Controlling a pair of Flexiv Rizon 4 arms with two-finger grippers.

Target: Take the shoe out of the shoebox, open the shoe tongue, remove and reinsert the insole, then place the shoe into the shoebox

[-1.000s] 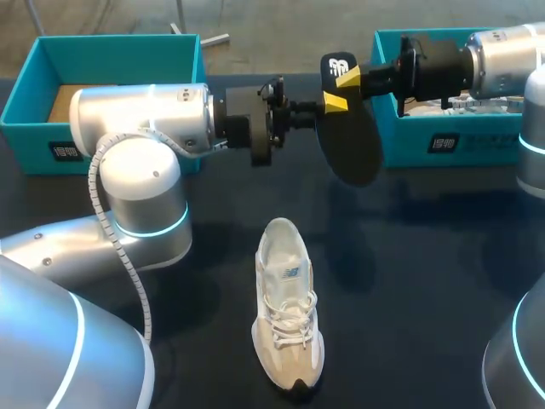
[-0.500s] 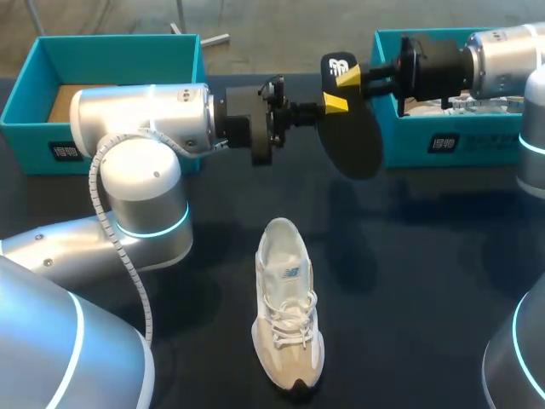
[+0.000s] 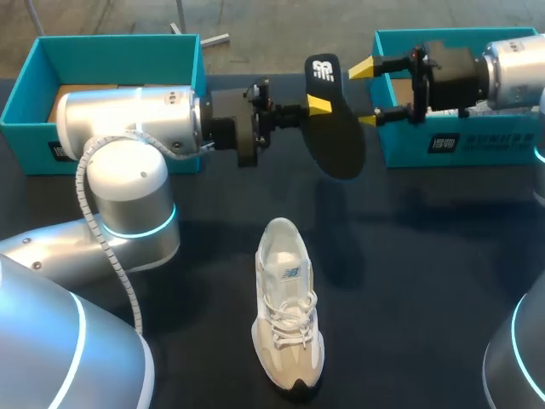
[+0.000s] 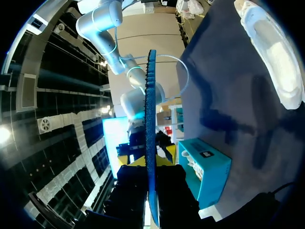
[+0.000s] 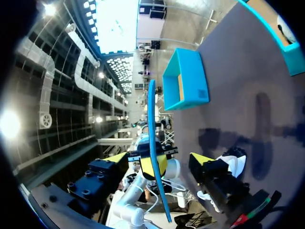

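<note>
The left hand [image 3: 317,106] pinched the dark insole [image 3: 334,141] near its heel, holding it aloft, seemingly for refitting into the white shoe [image 3: 288,307] lying on the counter [image 3: 426,256] below, while the right hand [image 3: 366,94] stood spread just beside it, gripping nothing.

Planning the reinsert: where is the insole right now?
Head view: the insole hangs in the air, clamped in the left claw, mid-table between the left shoebox and right shoebox, beyond the white shoe; the right claw is open beside it.
</note>
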